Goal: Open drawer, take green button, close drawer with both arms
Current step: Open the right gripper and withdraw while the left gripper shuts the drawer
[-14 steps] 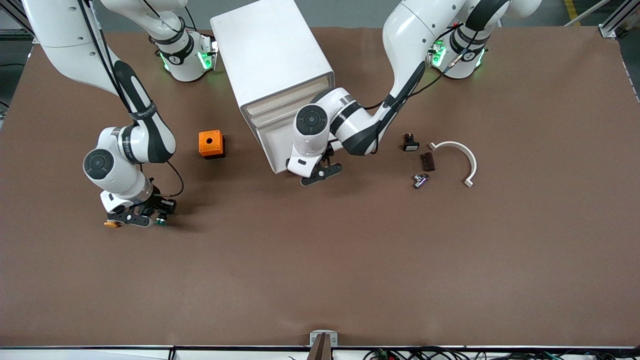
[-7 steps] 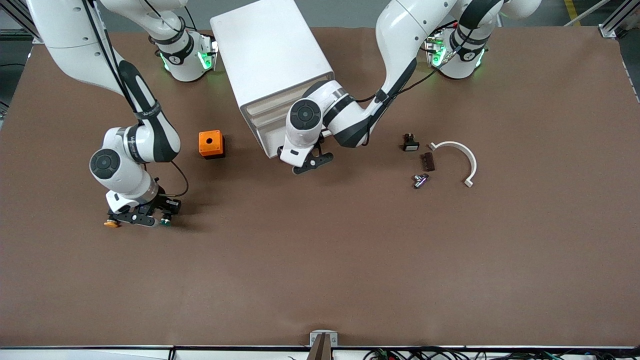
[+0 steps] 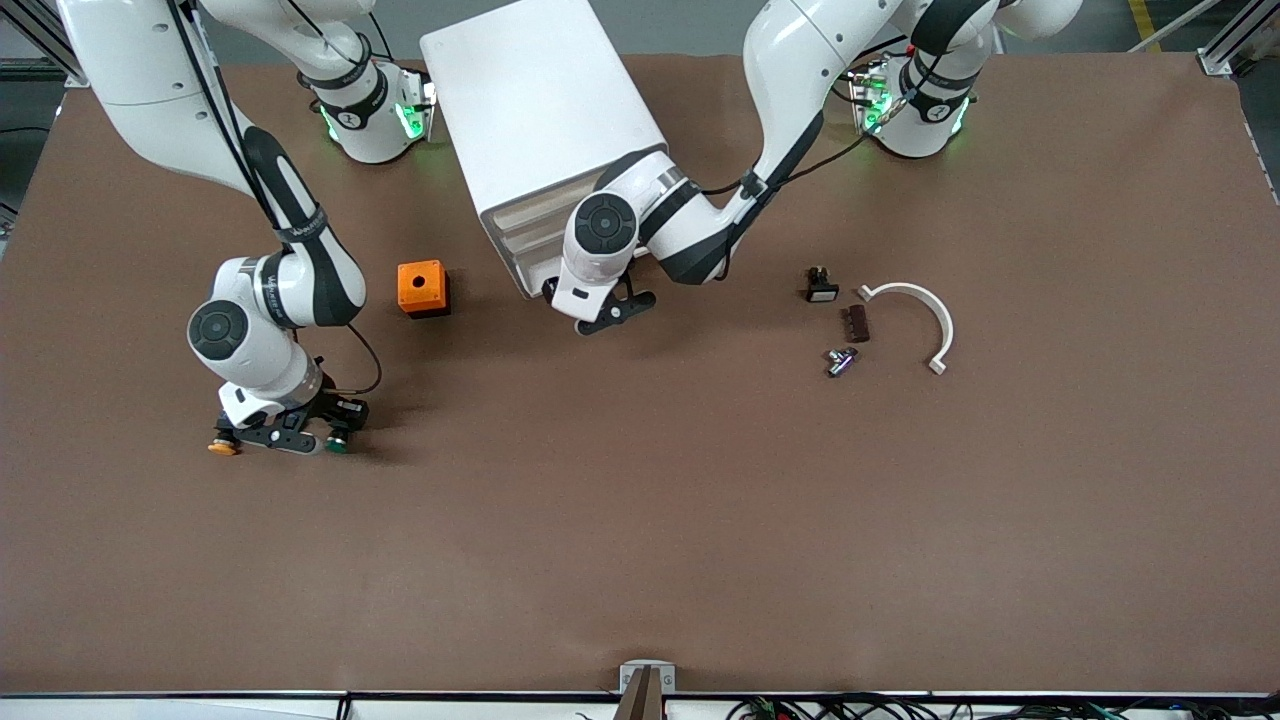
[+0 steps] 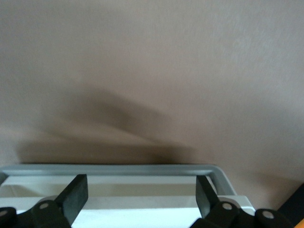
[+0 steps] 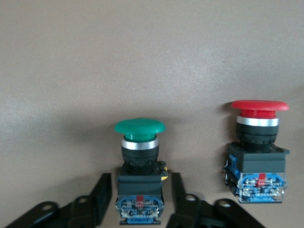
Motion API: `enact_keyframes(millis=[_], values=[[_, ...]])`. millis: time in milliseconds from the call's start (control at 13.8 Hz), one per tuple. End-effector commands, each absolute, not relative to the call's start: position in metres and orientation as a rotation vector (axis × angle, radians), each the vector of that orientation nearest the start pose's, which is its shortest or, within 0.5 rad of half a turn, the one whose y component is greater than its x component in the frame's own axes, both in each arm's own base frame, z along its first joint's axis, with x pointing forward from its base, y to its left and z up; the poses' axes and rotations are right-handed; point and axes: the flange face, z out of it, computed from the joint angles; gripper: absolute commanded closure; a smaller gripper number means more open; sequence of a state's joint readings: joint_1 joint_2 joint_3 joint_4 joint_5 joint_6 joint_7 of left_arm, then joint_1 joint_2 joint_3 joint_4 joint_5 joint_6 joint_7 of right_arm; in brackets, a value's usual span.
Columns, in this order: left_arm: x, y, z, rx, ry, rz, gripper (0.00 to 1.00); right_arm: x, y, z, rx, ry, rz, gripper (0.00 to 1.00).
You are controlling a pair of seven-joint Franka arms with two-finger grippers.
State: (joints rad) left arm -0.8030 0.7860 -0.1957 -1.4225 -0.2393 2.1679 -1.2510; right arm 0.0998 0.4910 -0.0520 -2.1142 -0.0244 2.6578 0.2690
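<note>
Two other buttons flank the right gripper (image 3: pixel 281 440): an orange-capped button (image 3: pixel 222 447) and a red-capped button (image 5: pixel 257 152). The green button (image 5: pixel 139 171) lies on the table (image 3: pixel 640 520) between its parted fingers (contact unclear). The left gripper (image 3: pixel 605 312), spread wide, is at the drawer (image 3: pixel 528 268).

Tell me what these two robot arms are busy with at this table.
The left gripper, fingers open, is at the front of the white cabinet's lower drawer, which looks nearly shut. The right gripper is down at the table toward the right arm's end, its fingers standing either side of the green button with a slight gap. That button lies on its side on the table, a red button beside it.
</note>
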Motion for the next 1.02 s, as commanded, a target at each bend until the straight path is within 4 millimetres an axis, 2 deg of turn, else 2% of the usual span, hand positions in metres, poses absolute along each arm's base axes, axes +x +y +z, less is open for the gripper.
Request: enact_keyframes(millis=[0, 218, 508, 580, 725, 943], values=[[0.393, -0.609, 0.227, -3.136, -0.694, 0.554, 0.00, 0.594, 0.026, 0.199, -3.168, 0.302, -0.056, 0.00], [0.382, -0.615, 0.221, -3.127, -0.701, 0.597, 0.00, 0.619, 0.029, 0.249, -3.189, 0.307, 0.109, 0.00], [0.380, -0.616, 0.220, -3.123, -0.711, 0.622, 0.00, 0.652, 0.029, 0.320, -3.195, 0.278, 0.162, 0.00], [0.380, -0.616, 0.220, -3.123, -0.711, 0.622, 0.00, 0.662, 0.029, 0.348, -3.196, 0.282, 0.170, 0.00], [0.381, -0.615, 0.222, -3.125, -0.714, 0.619, 0.00, 0.674, 0.025, 0.391, -3.188, 0.301, 0.193, 0.00], [0.390, -0.613, 0.233, -3.141, -0.730, 0.607, 0.00, 0.675, 0.015, 0.423, -3.186, 0.265, 0.255, 0.00]])
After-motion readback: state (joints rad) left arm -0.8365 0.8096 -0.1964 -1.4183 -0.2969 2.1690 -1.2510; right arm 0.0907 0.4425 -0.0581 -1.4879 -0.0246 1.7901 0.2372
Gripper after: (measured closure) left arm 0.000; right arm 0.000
